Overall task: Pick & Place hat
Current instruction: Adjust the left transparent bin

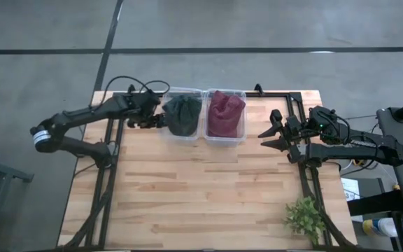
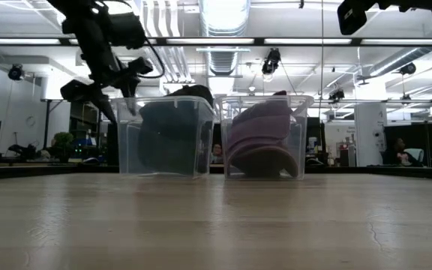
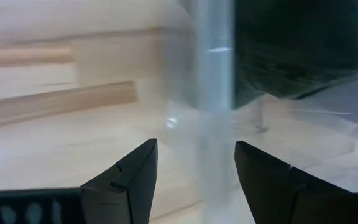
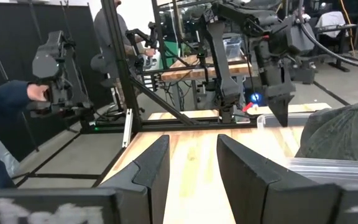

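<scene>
A dark green hat (image 1: 182, 114) lies bunched in the left clear bin (image 1: 187, 89) at the table's far middle. A maroon hat (image 1: 225, 113) fills the right clear bin (image 1: 227, 91) beside it. In the low view the dark hat (image 2: 167, 131) and the maroon hat (image 2: 261, 139) show through the bin walls. My left gripper (image 1: 154, 120) is open just left of the dark hat's bin. In its wrist view its fingers (image 3: 194, 146) stand either side of the bin's corner post (image 3: 213, 93). My right gripper (image 1: 262, 138) is open, right of the maroon hat's bin and above the table (image 4: 193, 140).
A small green plant (image 1: 304, 218) stands at the near right corner. Black frame rails run along the table's left and right sides (image 1: 306, 182). Bare wood (image 1: 201, 189) spans the near half. A person's blue sleeve (image 4: 5, 99) shows beyond the table's near side.
</scene>
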